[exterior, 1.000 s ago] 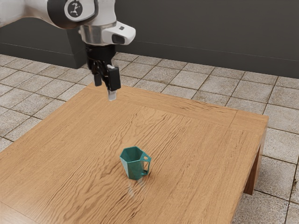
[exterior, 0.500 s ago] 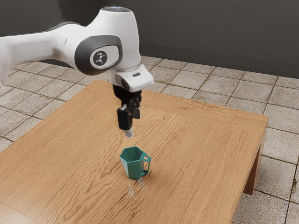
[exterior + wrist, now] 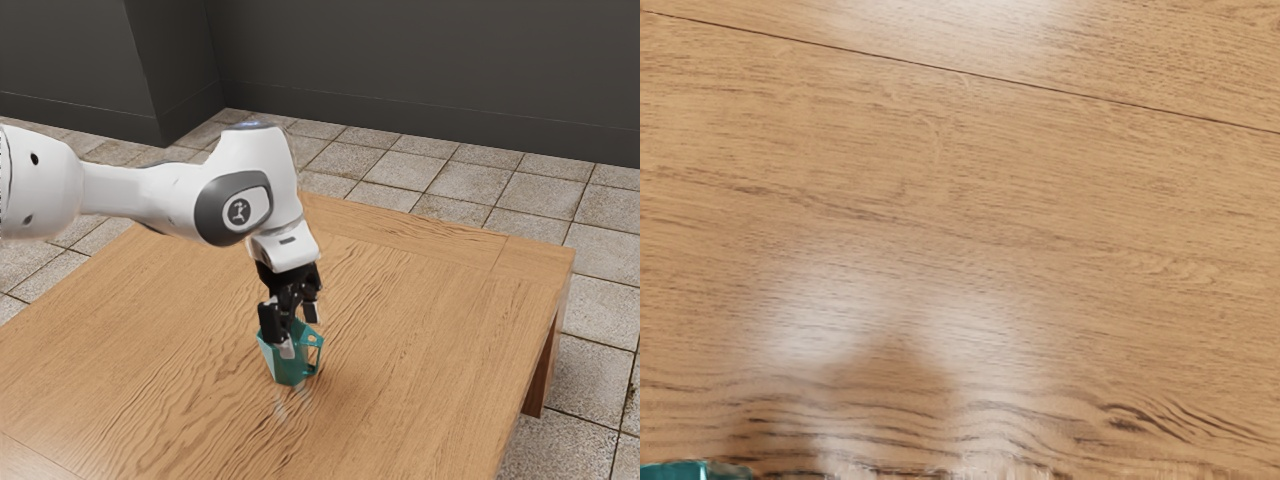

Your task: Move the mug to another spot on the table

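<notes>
Descending from its earlier spot high at the table's (image 3: 450,300) 11 o'clock, the gripper (image 3: 298,333) is now hanging right at the mug's (image 3: 296,368) rim. Its jaws are standing apart, not clamping, with one finger (image 3: 271,322) showing its pale tip in front of the mug's near wall. The mug is sitting upright near the table's middle, handle pointing to 3 o'clock, unmoved.
</notes>
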Robot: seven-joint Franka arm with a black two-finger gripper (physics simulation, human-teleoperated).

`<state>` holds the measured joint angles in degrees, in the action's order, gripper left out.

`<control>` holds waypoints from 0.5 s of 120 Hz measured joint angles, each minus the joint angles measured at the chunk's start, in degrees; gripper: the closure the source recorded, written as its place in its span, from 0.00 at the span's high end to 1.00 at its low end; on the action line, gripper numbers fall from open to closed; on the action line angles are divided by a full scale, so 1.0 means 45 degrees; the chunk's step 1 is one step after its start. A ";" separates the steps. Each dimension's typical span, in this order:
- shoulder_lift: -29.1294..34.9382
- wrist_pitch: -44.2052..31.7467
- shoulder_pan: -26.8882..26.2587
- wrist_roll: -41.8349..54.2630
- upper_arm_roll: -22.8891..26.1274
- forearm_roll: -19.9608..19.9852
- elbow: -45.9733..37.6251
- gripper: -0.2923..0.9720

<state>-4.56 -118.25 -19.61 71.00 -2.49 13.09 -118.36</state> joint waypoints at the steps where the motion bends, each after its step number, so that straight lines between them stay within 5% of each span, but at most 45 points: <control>1: -0.0010 -0.0032 0.0055 0.0044 -0.0024 0.0008 -0.0013 0.77; 60: -0.2529 -0.1255 0.0333 0.1547 -0.0408 0.0318 0.1521 0.77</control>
<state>-15.94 -123.90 -18.12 77.97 -4.33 14.51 -111.51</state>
